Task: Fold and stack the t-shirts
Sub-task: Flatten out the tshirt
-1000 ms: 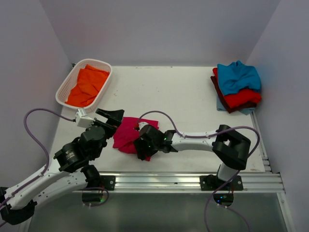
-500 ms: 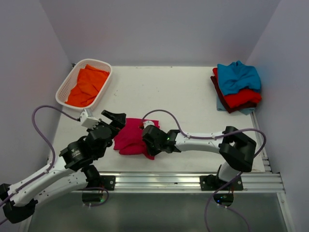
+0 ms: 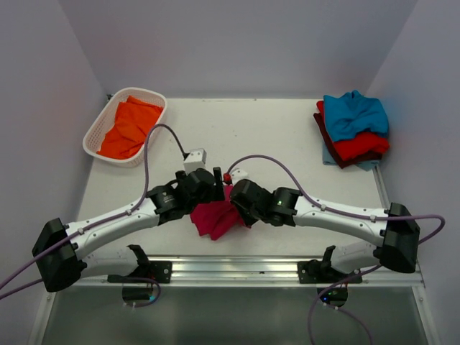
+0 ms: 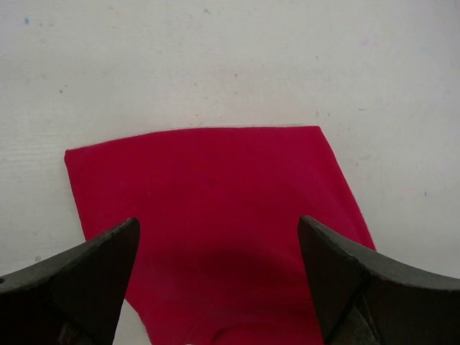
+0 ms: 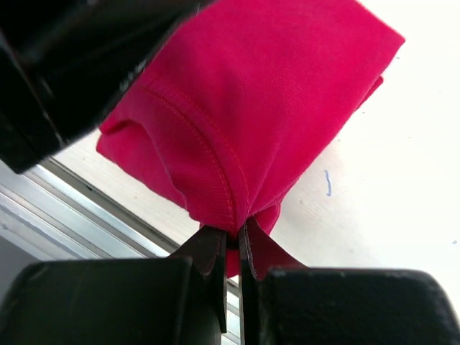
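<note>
You're pinching the crimson-pink t-shirt [image 3: 212, 219] near the front of the counter [image 3: 287, 136].
Right jaws are clamping its stitched hem; left jaws are hovering apart above it. Light, floppy cloth: you're safest taking hems or corners.

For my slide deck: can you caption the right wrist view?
Right gripper shut on a bunched edge of the crimson-pink t-shirt above the white table.
</note>
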Controlling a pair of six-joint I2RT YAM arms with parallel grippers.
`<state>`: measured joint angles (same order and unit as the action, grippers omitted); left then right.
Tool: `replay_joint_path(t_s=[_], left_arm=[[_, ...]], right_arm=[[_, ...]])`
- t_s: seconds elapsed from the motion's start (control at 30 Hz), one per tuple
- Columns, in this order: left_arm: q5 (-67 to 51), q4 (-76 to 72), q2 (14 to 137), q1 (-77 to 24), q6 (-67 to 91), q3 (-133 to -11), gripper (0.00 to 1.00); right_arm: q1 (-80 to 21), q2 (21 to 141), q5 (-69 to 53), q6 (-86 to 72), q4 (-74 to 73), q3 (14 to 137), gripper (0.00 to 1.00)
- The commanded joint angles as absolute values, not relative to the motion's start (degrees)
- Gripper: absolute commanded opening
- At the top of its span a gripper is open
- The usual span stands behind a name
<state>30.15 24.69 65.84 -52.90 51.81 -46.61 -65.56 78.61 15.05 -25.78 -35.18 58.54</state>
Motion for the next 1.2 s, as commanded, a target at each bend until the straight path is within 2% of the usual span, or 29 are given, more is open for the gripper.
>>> replay_joint_path(t_s=[0.0,0.3,0.47,0.6,0.93,1.03,1.07,1.17], left_arm=[[23.03,19.61,66.19,-53.52,39.3,-49.92,0.94],[7.84,10.49,54.42,-54.14,24.09,-44.04,0.89],[-2.1,7.65,53.61,-54.23,20.13,-39.65,0.88],[-2.55,6.59,57.3,-55.63,18.28,-39.1,0.88],[5.44,-2.19,61.79,-57.04,17.4,-34.37,0.88],[7.55,-4.39,62.14,-57.04,17.05,-33.49,0.76],[8.25,-4.57,62.57,-57.04,16.96,-33.49,0.66],[11.5,-4.83,63.63,-57.04,16.96,-33.4,0.46]], right_arm=[[-64.95,74.89,19.43,-24.26,-38.5,59.33,0.0],[-61.35,75.15,15.91,-23.73,-37.36,58.45,0.0],[-60.12,75.5,13.8,-23.2,-36.92,59.15,0.0],[-59.77,75.85,12.75,-23.03,-37.0,59.76,0.0],[-59.59,74.88,11.34,-23.12,-36.91,59.68,0.0],[-59.59,74.79,10.9,-23.11,-36.83,59.59,0.0],[-59.59,74.79,10.72,-23.12,-36.83,59.59,0.0],[-59.59,74.62,10.28,-23.12,-36.74,59.41,0.0]])
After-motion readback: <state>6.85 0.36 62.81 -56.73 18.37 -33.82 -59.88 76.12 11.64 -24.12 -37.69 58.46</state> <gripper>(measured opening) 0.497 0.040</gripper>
